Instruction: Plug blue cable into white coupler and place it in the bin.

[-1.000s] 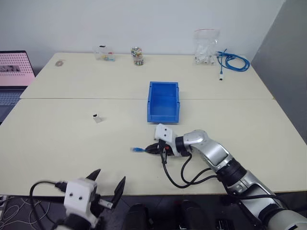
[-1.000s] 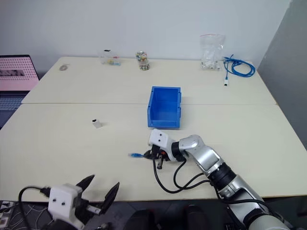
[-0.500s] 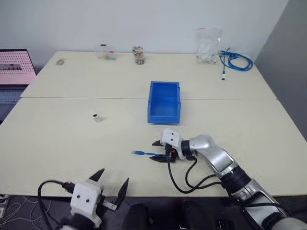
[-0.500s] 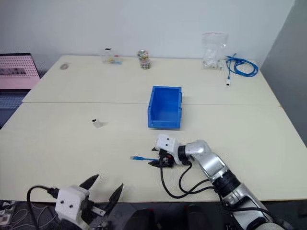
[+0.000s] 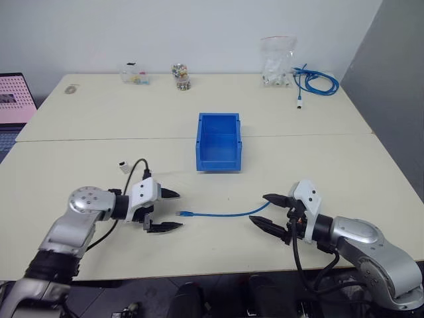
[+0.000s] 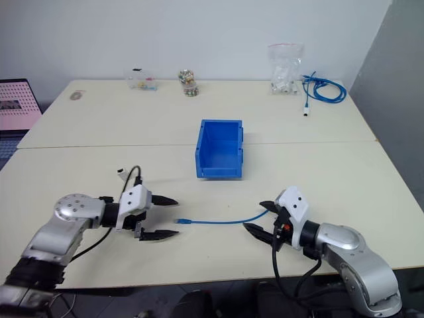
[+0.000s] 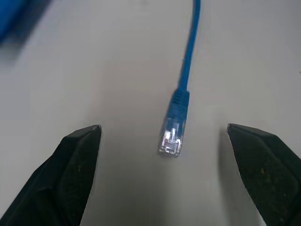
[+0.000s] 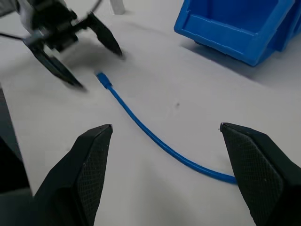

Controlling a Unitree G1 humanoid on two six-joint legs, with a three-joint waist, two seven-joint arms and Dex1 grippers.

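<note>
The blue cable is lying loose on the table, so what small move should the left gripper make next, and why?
Probably ease the left gripper forward and shut it on the plug end of the blue cable. Its fingers are open with the plug lying between them on the table, untouched. The right gripper is open too, holding nothing.

2 cream tables (image 5: 318,126) stand pushed together against a plain white wall (image 5: 199,33), a grey partition (image 5: 397,79) to the right.

Robotics lab or test office: two plain cream tables (image 5: 79,126) pushed together against a bare white wall, a laptop (image 5: 13,99) off the tables' left end, parts jars (image 5: 179,76) and a bagged-parts pouch (image 5: 277,63) along their far edge.
</note>
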